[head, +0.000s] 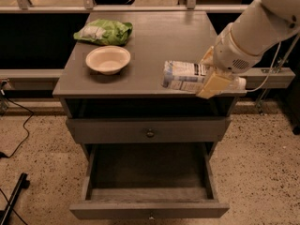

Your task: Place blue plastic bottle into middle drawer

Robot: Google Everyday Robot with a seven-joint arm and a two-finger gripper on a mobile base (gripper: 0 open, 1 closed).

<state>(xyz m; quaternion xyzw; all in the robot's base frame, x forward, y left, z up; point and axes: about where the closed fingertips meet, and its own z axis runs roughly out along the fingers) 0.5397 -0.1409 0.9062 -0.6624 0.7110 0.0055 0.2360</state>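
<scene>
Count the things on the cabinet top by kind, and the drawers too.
Blue plastic bottle: 1, in the gripper at the cabinet's front right edge
Green snack bag: 1
Bowl: 1
Drawers: 2, the middle drawer open
Total: 5

The white arm's vented wrist bears a cream pincer (pixel 207 77) clamping the blue plastic bottle (pixel 183 75) at the surface's (pixel 154 41) front right.

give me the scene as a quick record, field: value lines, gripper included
gripper: at the cabinet top's front right, fingers closed across the bottle
blue plastic bottle: on its side, cap to the right, at the top's front right edge
middle drawer: pulled open, bottle not yet in it
upper drawer: shut
bowl: upright, left side of the top
green snack bag: behind the bowl
</scene>
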